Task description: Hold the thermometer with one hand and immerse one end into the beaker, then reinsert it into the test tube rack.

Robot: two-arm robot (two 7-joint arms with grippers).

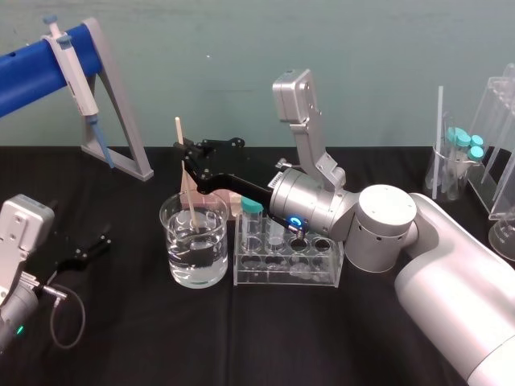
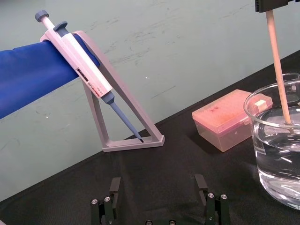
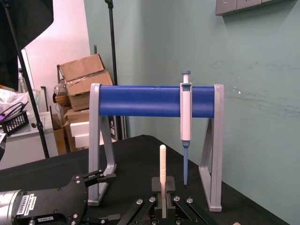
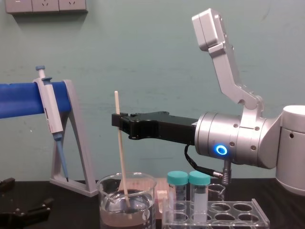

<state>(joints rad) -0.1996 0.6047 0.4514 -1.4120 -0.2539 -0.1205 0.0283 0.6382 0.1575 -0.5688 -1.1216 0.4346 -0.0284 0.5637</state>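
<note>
Thermometer end in beaker liquid

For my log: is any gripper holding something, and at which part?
The right gripper holds the thermometer on its upper part; the left gripper holds nothing.

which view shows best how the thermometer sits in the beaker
The chest view: side on, the whole thermometer, gripped by the right tool, lower end under the liquid in the beaker. Head view: foreshortened from above. Left wrist view: its lower part entering the liquid. Right wrist view: its top end above the tool.
</note>
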